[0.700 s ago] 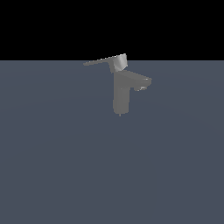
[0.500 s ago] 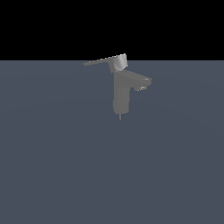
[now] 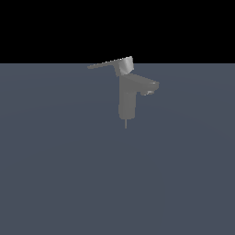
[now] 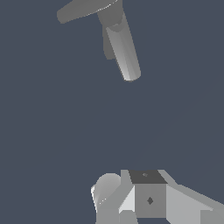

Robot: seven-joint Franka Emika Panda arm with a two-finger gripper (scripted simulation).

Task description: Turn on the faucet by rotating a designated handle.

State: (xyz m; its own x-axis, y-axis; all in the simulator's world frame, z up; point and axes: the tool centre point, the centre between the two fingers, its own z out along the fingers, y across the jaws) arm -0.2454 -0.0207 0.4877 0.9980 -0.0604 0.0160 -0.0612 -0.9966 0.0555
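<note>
Faucet (image 3: 127, 98) & handle (image 3: 110, 64) unmoved vs earlier frames.

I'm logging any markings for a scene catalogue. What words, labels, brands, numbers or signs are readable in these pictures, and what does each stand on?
None: no text, label, brand, number or sign is readable in either view.
The small matte grey faucet and its long, thin, flat grey handle are plain.
The grey-blue ground is unmarked.
The robot's grey blocky gripper part in the wrist view bears only a small dark diamond shape, not a character.
</note>
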